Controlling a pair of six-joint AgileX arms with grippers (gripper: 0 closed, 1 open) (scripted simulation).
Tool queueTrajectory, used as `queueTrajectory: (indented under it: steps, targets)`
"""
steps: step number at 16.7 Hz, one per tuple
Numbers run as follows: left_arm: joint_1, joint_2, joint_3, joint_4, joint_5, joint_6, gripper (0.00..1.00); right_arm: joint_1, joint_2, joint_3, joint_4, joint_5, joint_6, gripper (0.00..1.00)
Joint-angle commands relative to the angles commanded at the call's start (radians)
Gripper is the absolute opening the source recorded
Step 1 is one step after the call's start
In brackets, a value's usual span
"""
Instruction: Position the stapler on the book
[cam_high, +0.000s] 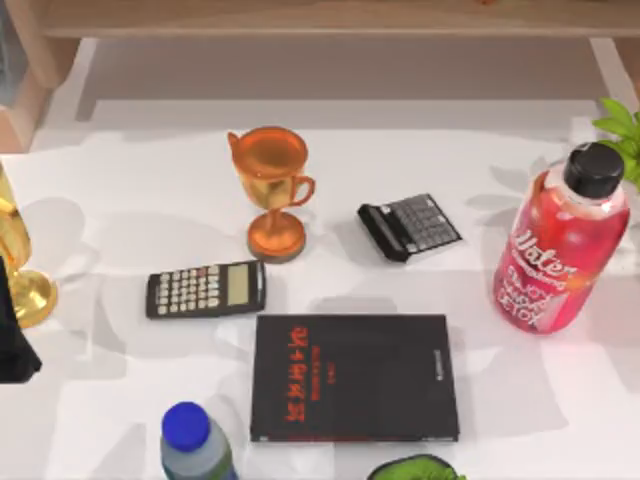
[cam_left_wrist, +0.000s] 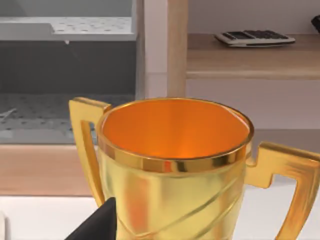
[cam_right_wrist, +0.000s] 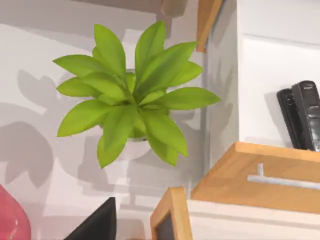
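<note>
Black book (cam_high: 355, 378) with red lettering lying flat on white surface (cam_high: 110, 190), near front edge, nothing resting on its cover. Just beyond its left corner, dark calculator (cam_high: 206, 289); second calculator (cam_high: 410, 226) farther back, tilted. Orange trophy (cam_high: 272, 190) upright between the two calculators. Red bottle (cam_high: 560, 245) well right of book, blue-capped bottle (cam_high: 195, 445) close by its front left corner. Gold trophy (cam_high: 15, 260) at far left edge, with left end effector (cam_left_wrist: 100, 225) close beside that cup: released or clenched, cannot tell. Right end effector (cam_right_wrist: 97, 222) above leafy plant (cam_right_wrist: 130, 95) at right edge, beside a wooden shelf; its state likewise cannot tell. Dark object (cam_right_wrist: 305, 115) lying in open white drawer, too cropped to identify. Another calculator (cam_left_wrist: 255, 37) on wooden shelf behind gold trophy.
</note>
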Motion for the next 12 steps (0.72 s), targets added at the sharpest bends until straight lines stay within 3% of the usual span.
queueTrajectory:
  steps: [7, 12]
  targets:
    - [0.0, 0.0, 0.0, 0.0, 0.0, 0.0, 1.0, -0.14, 0.828, 0.81, -0.43, -0.004, -0.188, 1.0]
    - [0.0, 0.0, 0.0, 0.0, 0.0, 0.0, 1.0, -0.219, 1.264, 1.288, -0.659, 0.014, -0.304, 1.0]
